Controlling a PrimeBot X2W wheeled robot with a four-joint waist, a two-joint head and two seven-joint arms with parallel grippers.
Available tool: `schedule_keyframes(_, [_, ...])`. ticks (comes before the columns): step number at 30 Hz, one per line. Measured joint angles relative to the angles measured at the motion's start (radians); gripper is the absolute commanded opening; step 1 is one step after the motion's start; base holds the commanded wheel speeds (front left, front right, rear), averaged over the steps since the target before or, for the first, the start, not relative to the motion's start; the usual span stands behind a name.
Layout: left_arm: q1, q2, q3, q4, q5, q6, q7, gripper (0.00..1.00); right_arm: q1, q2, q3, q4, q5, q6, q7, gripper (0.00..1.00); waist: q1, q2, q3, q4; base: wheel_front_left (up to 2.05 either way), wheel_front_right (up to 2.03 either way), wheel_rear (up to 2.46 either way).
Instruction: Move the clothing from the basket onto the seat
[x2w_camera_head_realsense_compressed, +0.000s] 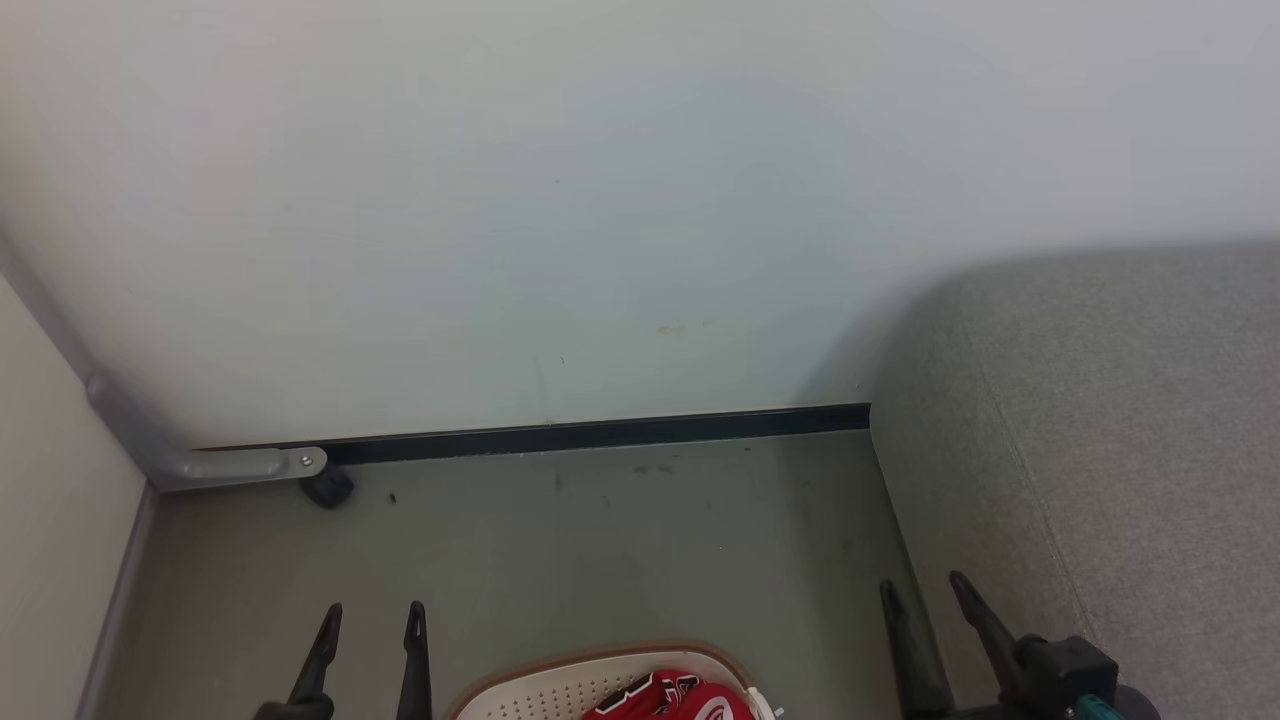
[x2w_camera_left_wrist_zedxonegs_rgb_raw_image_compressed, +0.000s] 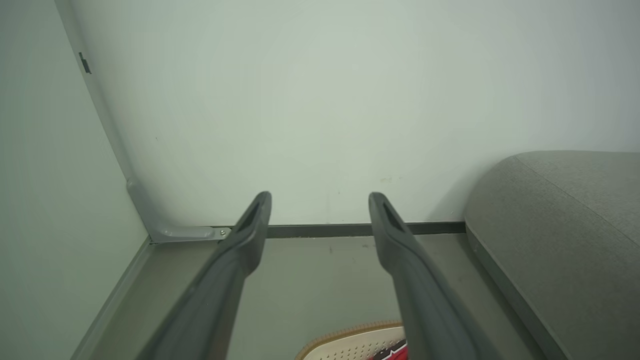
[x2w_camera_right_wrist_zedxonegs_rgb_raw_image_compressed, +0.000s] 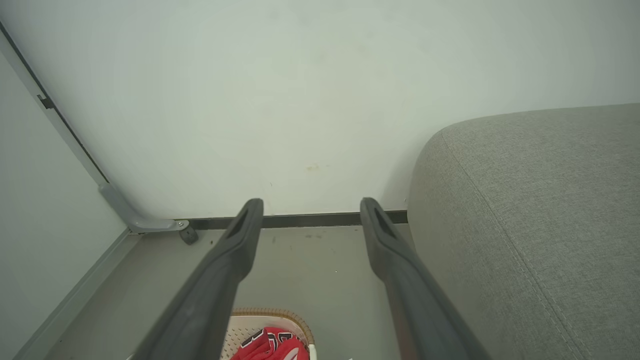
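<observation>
Now: left gripper (x2w_camera_head_realsense_compressed: 374, 612), fingers spread wide, holding nothing. Right gripper (x2w_camera_head_realsense_compressed: 922, 585), same, wide apart and empty. Both hang over the floor (x2w_camera_head_realsense_compressed: 620, 540), tips toward the wall (x2w_camera_head_realsense_compressed: 600, 200). Basket (x2w_camera_head_realsense_compressed: 545, 692): on the floor between the two grippers, apart from both. Clothing (x2w_camera_head_realsense_compressed: 685, 702): red with white and black, lying inside the basket. Seat (x2w_camera_head_realsense_compressed: 1110, 450): grey, just beside the right gripper, right of the basket, its end against the wall.

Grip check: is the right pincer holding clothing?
No, the right pincer is open and empty; the soft red clothing lies in the cream perforated basket.
</observation>
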Motion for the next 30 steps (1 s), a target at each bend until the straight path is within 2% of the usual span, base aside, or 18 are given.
schedule_keyframes(6, [0.0,0.003,-0.012,0.002,0.067,0.01,-0.017,1.0,-0.01,-0.002,0.033,0.002,-0.069,-0.009,-0.017,1.0,0.0,0.0,-0.008,0.0,0.0,0.0,0.0])
schedule_keyframes(30, [0.023,-0.007,0.005,0.033,0.049,0.01,-0.017,1.0,-0.004,-0.001,0.021,-0.001,-0.072,-0.008,-0.017,1.0,0.0,0.0,-0.02,-0.005,0.0,0.0,0.0])
